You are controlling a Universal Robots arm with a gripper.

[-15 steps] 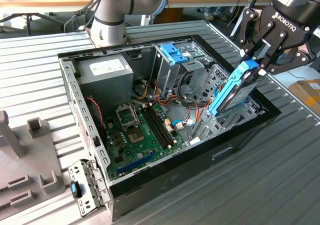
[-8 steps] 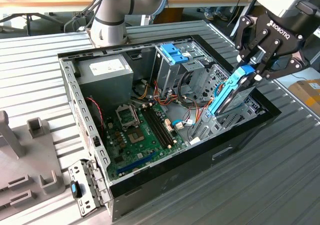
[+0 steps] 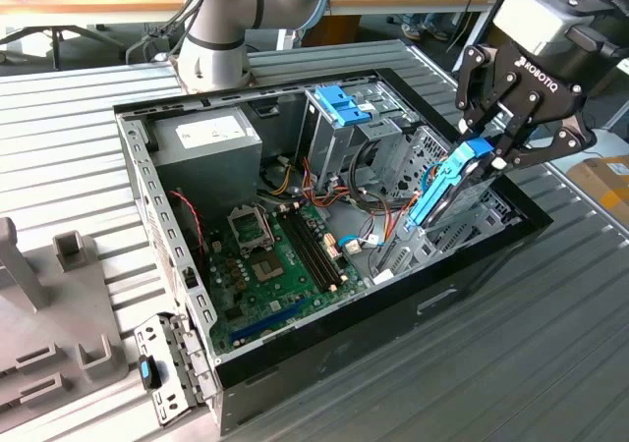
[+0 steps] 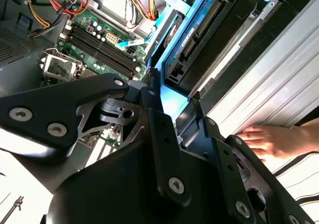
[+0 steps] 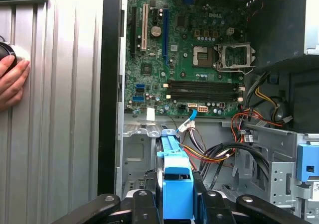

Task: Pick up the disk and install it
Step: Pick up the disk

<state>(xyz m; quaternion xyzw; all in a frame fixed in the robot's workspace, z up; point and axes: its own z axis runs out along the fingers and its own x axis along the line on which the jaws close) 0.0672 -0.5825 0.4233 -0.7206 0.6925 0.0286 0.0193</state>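
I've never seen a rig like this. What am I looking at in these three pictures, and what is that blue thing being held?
The grey jointed machine is a robot arm. The exterior view comes from a camera standing off the arm. The two wrist views come from cameras riding near the arm's wrist, looking past its black tool. On the ribbed metal table lies an open computer case, with its green circuit board exposed. The tool is shut on the disk, a dark hard drive in blue rails. It is held tilted over the case's side at the exterior view's right. In both wrist views a person's hand lies on the table beside the case.
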